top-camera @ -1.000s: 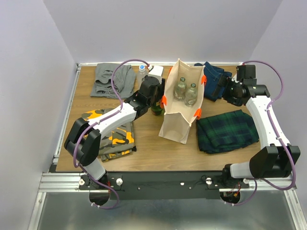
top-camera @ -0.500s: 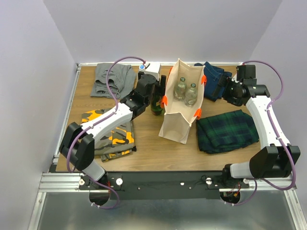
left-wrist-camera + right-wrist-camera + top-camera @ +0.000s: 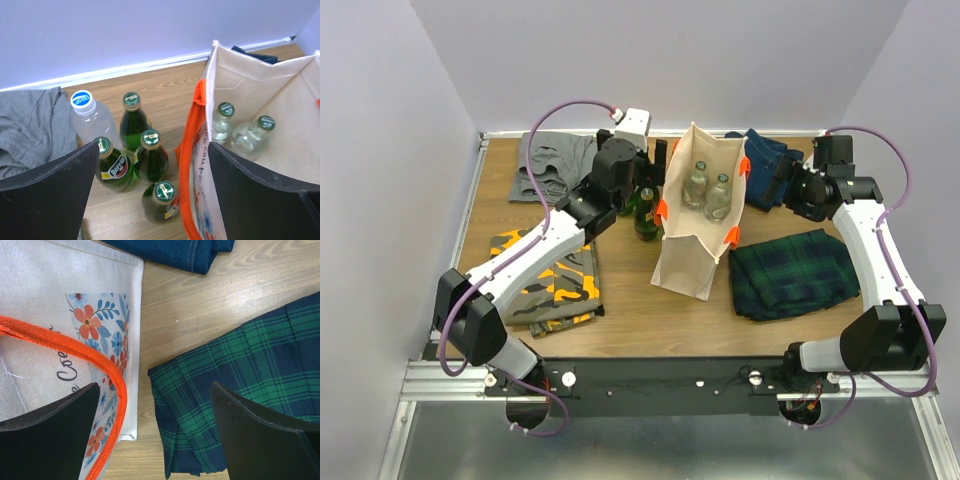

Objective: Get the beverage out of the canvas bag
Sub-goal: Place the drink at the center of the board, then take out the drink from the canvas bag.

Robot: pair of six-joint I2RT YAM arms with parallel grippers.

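The canvas bag [image 3: 692,225] stands upright mid-table, cream with orange handles [image 3: 192,150]. Two clear glass bottles [image 3: 223,121] [image 3: 251,138] stand inside it, also seen from above [image 3: 696,183]. Several green glass bottles [image 3: 150,159] [image 3: 645,218] stand on the table just left of the bag. My left gripper [image 3: 152,147] hangs open high above those green bottles and holds nothing; in the top view the left gripper [image 3: 645,180] is beside the bag's left wall. My right gripper [image 3: 154,387] is open and empty, hovering by the bag's right side [image 3: 60,290].
A clear plastic water bottle with a blue cap [image 3: 86,111] stands behind the green ones. A grey garment [image 3: 555,165] lies back left, a camouflage garment [image 3: 555,282] front left. Folded plaid cloth [image 3: 790,272] and jeans [image 3: 768,155] lie right of the bag.
My left gripper has opened and lifted back and away from a green bottle, which now stands beside the bag. The right arm has not moved.
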